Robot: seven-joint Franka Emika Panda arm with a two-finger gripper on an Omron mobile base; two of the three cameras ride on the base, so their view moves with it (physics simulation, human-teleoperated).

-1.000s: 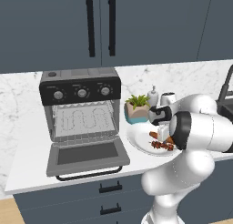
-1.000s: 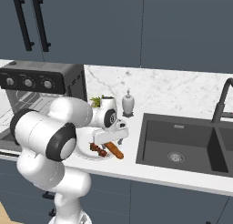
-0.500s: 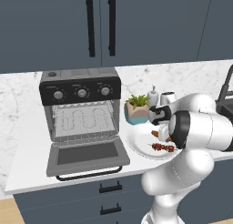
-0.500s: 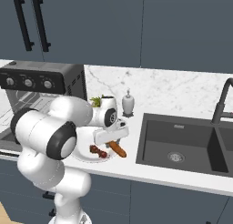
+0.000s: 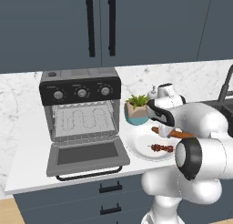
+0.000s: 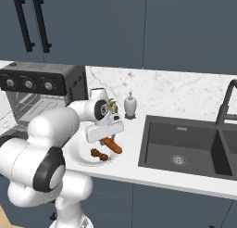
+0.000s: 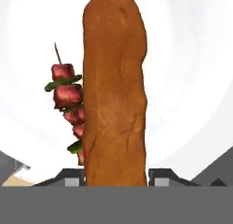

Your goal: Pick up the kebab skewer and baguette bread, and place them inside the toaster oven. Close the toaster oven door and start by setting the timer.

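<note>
The gripper (image 7: 116, 175) looks clamped on the baguette bread (image 7: 114, 91) just over the plate (image 5: 139, 148), kebab skewer (image 5: 162, 148) beside it, so it should lift straight before swinging to the toaster oven (image 5: 82, 116).

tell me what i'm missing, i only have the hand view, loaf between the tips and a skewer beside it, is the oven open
Observer: Yes, the toaster oven door is dropped flat, wire rack exposed.
Operator: where is the oven from the food
Observer: In the left base view the toaster oven stands left of the white plate on the same counter.
Operator: anything in the way
Observer: A small potted plant sits behind the plate, by the oven's right side.
Operator: end effector off the plate
Observer: The end effector is closed on the baguette bread just above the plate; the kebab skewer lies on it.
</note>
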